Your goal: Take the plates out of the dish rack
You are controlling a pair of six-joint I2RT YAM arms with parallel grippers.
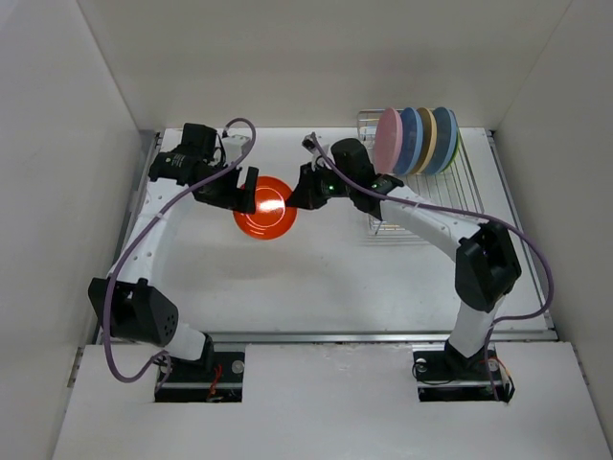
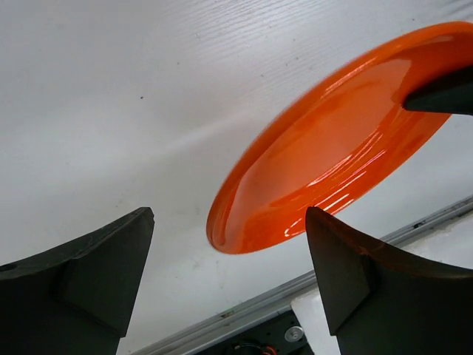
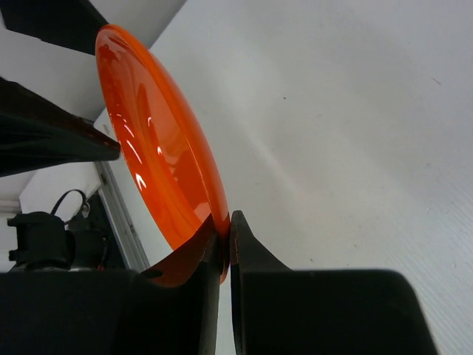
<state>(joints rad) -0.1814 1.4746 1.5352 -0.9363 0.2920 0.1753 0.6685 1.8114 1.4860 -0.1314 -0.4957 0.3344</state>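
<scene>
An orange plate (image 1: pixel 265 207) hangs above the white table between the two arms. My right gripper (image 1: pixel 296 196) is shut on its right rim; the right wrist view shows both fingers pinching the plate's edge (image 3: pixel 222 237). My left gripper (image 1: pixel 246 190) is open at the plate's left rim, its fingers (image 2: pixel 96 274) spread with the plate (image 2: pixel 332 155) just ahead of them, not touching. The silver wire dish rack (image 1: pixel 448 192) stands at the back right and holds several upright plates (image 1: pixel 417 140): pink, blue, tan, blue and green.
White walls enclose the table on the left, back and right. A metal rail (image 1: pixel 335 336) runs along the table's near edge by the arm bases. The right arm's cable arcs over the rack's front.
</scene>
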